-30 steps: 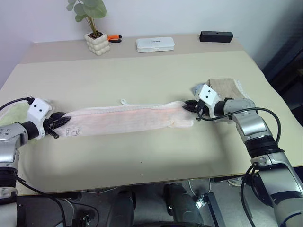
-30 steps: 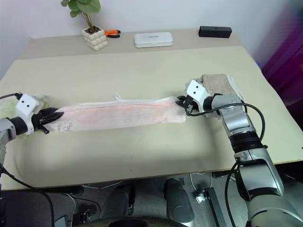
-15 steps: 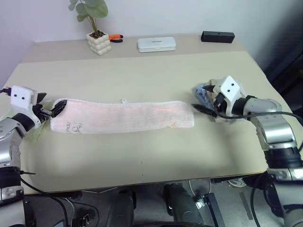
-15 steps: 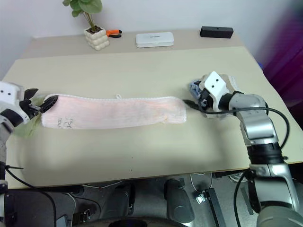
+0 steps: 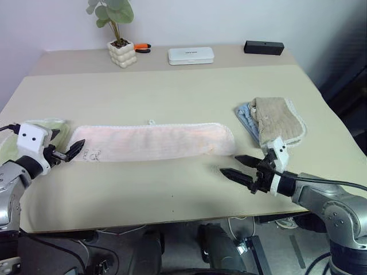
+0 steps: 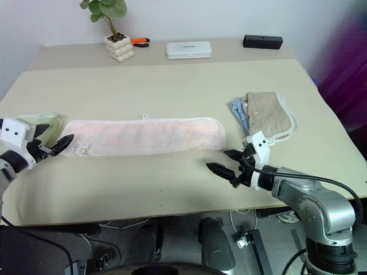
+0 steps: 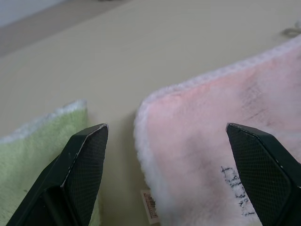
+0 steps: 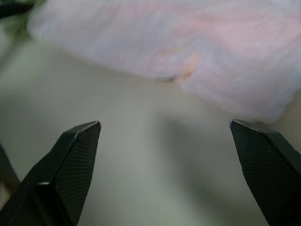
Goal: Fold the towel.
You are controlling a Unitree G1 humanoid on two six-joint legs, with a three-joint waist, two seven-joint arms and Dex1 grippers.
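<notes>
The pale pink towel (image 5: 155, 142) lies flat on the table as a long narrow strip running left to right, with a white trim, a small loop on its far edge and a dark mark near its left end. My left gripper (image 5: 65, 143) hovers open just off that left end, touching nothing; in the left wrist view the towel (image 7: 225, 108) corner lies between its fingers (image 7: 84, 160). My right gripper (image 5: 229, 164) is open and empty, near the table's front edge, in front of the towel's right end (image 8: 188, 42).
A light green towel (image 5: 40, 125) lies beside the left gripper. Folded beige and blue towels (image 5: 275, 117) lie at the right. Along the back stand a potted plant (image 5: 121, 52), orange-handled pliers (image 5: 140, 47), a white box (image 5: 191, 55) and a black box (image 5: 263, 47).
Both grippers let go of the towel's ends and opened. The right one rolled and drew back to the table's front edge; the left one backed off slightly. The towel now lies flat.
</notes>
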